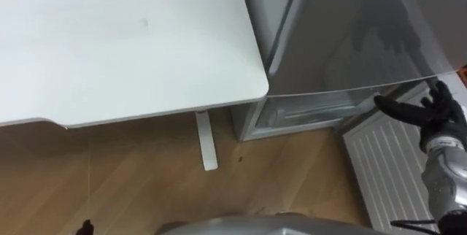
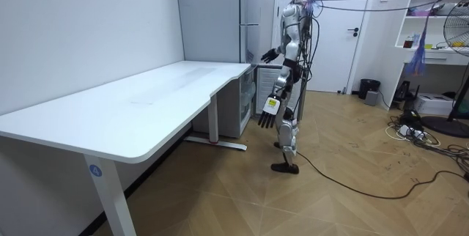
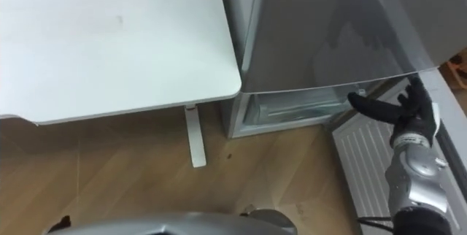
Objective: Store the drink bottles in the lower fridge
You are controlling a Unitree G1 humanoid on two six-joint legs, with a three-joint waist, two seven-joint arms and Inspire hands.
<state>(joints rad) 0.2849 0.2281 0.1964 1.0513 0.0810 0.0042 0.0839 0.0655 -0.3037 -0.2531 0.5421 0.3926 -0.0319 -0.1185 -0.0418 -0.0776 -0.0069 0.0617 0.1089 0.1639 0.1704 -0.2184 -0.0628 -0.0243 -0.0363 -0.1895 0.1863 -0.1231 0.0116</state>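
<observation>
The right hand is raised at the right of the eye views, its fingers spread wide and holding nothing; the thumb reaches left toward the lower compartment, at the bottom corner of the grey upper door, but I cannot tell whether it touches either. The left hand hangs by the robot's side in the room view, fingers straight, pointing down at the floor, empty. The fridge stands upright with its long axis vertical, just beside the end of the white counter, and the robot stands facing it. The lower compartment is open, with pale drawers showing inside. The lower door is swung out to the robot's right, its ribbed white inner face turned up toward the head camera, just under the right hand.
</observation>
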